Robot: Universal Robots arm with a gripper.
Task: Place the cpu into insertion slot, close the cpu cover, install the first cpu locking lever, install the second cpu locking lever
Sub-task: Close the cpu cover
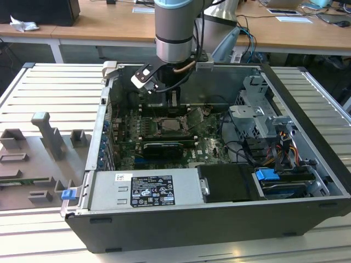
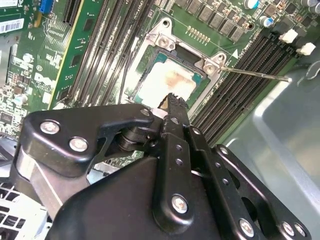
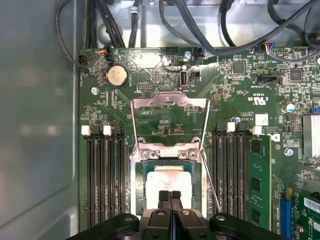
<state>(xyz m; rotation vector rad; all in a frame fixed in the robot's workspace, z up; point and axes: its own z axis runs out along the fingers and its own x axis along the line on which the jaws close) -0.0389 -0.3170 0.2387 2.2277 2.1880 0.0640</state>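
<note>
Open computer case lying on a slatted metal counter, green motherboard facing up, robot arm reaching down into it from above.

In both wrist views, pincer with its two black fingertips pressed together, clamped on nothing, poised just above the near edge of the cpu. The cpu already lying inside the insertion slot, pale metal face up, framed by the silver rim and looking flat, partly hidden behind the fingertips.

The cpu cover open, swung back on its hinge away from the slot, green board showing through its square cut-out. One thin locking lever unlatched beside the slot, slanting out over the long black memory slots. In the second wrist view, a second lever as a bright rod pointing away from the socket corner.

Judged step in hand: placing the chip finished, closing the cover not yet done. Closing it likely calls for a gentle push with the closed fingertips on the cover's raised far edge, swinging the frame down over the cpu. That means no dragging across the chip's face and staying clear of the loose levers.
</note>
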